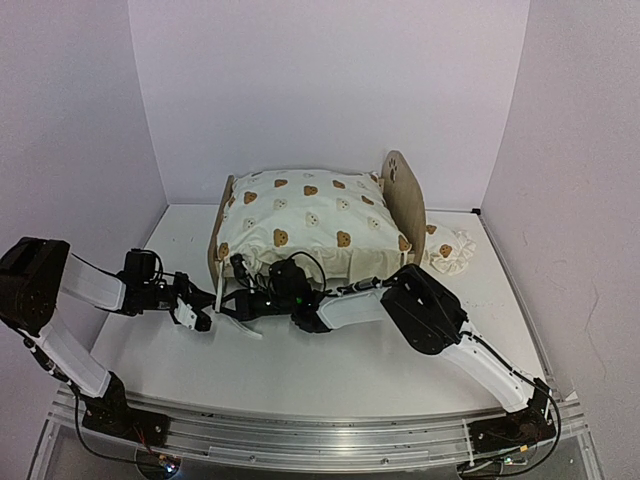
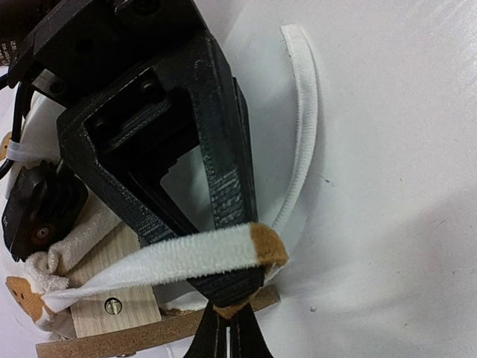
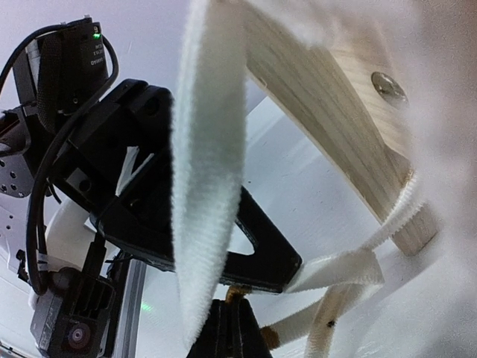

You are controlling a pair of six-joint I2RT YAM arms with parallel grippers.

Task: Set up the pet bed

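Observation:
The pet bed (image 1: pixel 405 195) stands mid-table with the cream bear-print duvet (image 1: pixel 310 220) over it. The pillow (image 1: pixel 446 250) lies on the table by its right end board. Both grippers meet at the bed's near-left leg (image 3: pixel 335 112). My left gripper (image 2: pixel 227 317) is shut, with a brown string end pinched at its tips. A white tie string (image 2: pixel 179 257) with a brown end drapes over the right gripper's finger. My right gripper (image 3: pixel 238 302) is shut too, a brown string tip showing between its fingertips. In the top view the left gripper (image 1: pixel 200 320) sits just left of the right gripper (image 1: pixel 243 302).
A second white string (image 2: pixel 304 127) curves loose over the table. Another broad strap (image 3: pixel 209 171) hangs in front of the right wrist camera. White walls close in the table on three sides, and a metal rail (image 1: pixel 300 435) runs along the near edge.

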